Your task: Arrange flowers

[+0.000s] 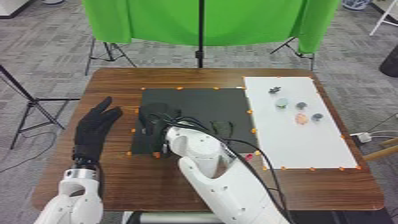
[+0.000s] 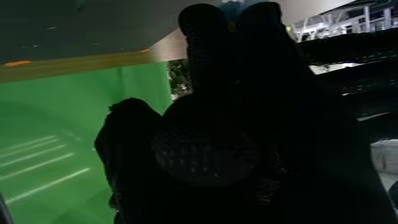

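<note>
In the head view, my right hand (image 1: 156, 118) is over the left part of the black mat (image 1: 197, 98), partly hidden by its cables. My left hand (image 1: 94, 127) is raised left of the mat with straight fingers, holding nothing. On the white sheet (image 1: 300, 145) are a pale green piece (image 1: 282, 103), a peach piece (image 1: 301, 119) and several small dark pieces, one a sprig (image 1: 274, 90). A dark green piece (image 1: 222, 128) lies on the mat. In the right wrist view, my right hand (image 2: 222, 125) is dark; a light blue thing (image 2: 233, 7) shows at its far end, hold unclear.
Small red and yellow pieces (image 1: 250, 156) sit beside my right forearm. Orange tape marks edge the mat and sheet. The brown table (image 1: 213, 76) has a green cloth (image 1: 160, 22) on a stand behind its far edge.
</note>
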You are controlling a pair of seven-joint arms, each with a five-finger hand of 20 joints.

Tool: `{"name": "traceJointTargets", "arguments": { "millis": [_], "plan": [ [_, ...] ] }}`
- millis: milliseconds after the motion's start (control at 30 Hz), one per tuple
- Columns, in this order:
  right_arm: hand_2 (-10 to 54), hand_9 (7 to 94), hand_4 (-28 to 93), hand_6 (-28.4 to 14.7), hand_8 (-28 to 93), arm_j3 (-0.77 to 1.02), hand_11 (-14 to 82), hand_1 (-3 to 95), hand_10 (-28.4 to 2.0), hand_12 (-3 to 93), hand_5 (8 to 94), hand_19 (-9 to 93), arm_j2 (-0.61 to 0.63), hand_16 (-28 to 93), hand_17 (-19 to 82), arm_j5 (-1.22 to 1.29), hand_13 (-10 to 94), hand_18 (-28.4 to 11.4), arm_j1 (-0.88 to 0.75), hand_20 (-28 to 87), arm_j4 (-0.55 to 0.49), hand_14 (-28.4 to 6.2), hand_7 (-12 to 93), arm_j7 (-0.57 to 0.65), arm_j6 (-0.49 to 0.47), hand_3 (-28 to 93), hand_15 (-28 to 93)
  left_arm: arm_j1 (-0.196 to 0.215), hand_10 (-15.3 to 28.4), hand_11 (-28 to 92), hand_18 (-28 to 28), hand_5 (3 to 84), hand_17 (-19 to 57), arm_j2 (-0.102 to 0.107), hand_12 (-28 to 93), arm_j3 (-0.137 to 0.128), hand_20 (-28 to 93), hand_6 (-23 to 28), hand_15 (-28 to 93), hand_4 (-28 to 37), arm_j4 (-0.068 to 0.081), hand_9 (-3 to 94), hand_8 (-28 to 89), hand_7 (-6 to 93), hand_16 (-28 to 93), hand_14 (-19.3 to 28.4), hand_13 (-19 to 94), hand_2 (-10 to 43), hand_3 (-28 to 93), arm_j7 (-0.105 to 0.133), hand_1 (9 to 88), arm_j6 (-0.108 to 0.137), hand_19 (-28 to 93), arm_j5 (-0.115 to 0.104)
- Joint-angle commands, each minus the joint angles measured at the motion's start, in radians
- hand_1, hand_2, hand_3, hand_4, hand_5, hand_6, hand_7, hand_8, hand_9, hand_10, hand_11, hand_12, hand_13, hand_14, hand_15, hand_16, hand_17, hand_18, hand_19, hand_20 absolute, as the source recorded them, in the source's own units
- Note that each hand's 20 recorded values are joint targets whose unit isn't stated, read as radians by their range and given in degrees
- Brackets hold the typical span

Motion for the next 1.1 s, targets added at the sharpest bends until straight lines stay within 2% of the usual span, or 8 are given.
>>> {"name": "traceJointTargets", "arguments": {
  "millis": [33,267,400,567,767,1100],
  "plan": [
    [-9.5,91.0,-12,1.6,9,0.001,5.0,65.1,-7.7,35.9,79.3,93,-0.036,30,69,-0.033,94,-8.5,-0.005,58,0.018,0.2,18,-0.024,0.024,48,62,-0.005,13.9,14,10.7,45.3,10.3,-0.007,12,0.01,23,3.4,11,-28.3,0.013,47.5,-5,6.4,3,16.0,38,8.8,72,-0.007,19.1,-0.012,3,-0.002],
    [-9.5,88.1,-12,2.5,7,0.015,4.5,61.4,-8.7,33.6,73.3,93,-0.031,30,69,-0.069,94,-8.4,-0.002,58,0.023,0.3,15,-0.044,-0.004,48,61,0.024,13.8,14,10.8,45.1,10.0,-0.019,13,-0.007,23,3.4,11,-28.3,-0.002,47.4,-5,6.4,3,16.0,38,6.7,71,0.002,18.1,-0.002,3,0.0],
    [-9.5,86.9,-12,2.4,6,0.019,6.3,59.7,-9.0,32.6,70.9,93,-0.025,31,68,-0.081,94,-8.4,0.001,58,0.026,0.3,15,-0.049,-0.01,48,60,0.022,13.8,14,10.8,45.1,9.9,-0.02,13,-0.007,23,3.4,11,-28.3,0.0,47.3,-5,6.4,3,16.1,38,5.3,71,0.003,17.7,-0.005,3,0.004],
    [-9.5,85.6,-14,2.9,3,0.017,8.3,55.9,-9.2,31.2,67.8,93,-0.016,32,68,-0.102,94,-8.5,0.0,58,0.024,0.3,15,-0.066,-0.02,53,60,0.033,13.7,14,10.8,45.1,9.8,-0.022,13,-0.014,23,3.6,11,-28.3,-0.007,47.4,-5,6.2,3,16.2,38,4.2,71,0.01,17.5,0.001,3,0.003],
    [-9.5,84.9,-15,3.9,-9,0.026,10.3,53.3,-9.4,29.5,63.9,93,-0.016,32,68,-0.113,94,-8.5,-0.001,58,0.024,0.3,15,-0.082,-0.029,56,60,0.035,13.7,14,10.9,45.0,9.6,-0.024,13,-0.014,22,3.6,11,-28.3,-0.009,47.4,-5,6.2,3,16.2,38,3.1,71,0.009,17.4,0.003,3,0.006],
    [-9.5,83.8,-16,3.7,-10,0.028,12.7,51.0,-9.6,27.2,60.2,93,-0.002,32,68,-0.1,94,-8.8,0.016,58,0.012,0.2,15,-0.084,-0.016,57,59,0.052,13.7,14,11.0,44.9,9.2,-0.027,13,-0.021,22,3.4,11,-28.1,-0.018,47.2,-5,6.3,3,16.3,38,1.0,71,0.019,17.3,0.005,3,0.006]
  ]
}}
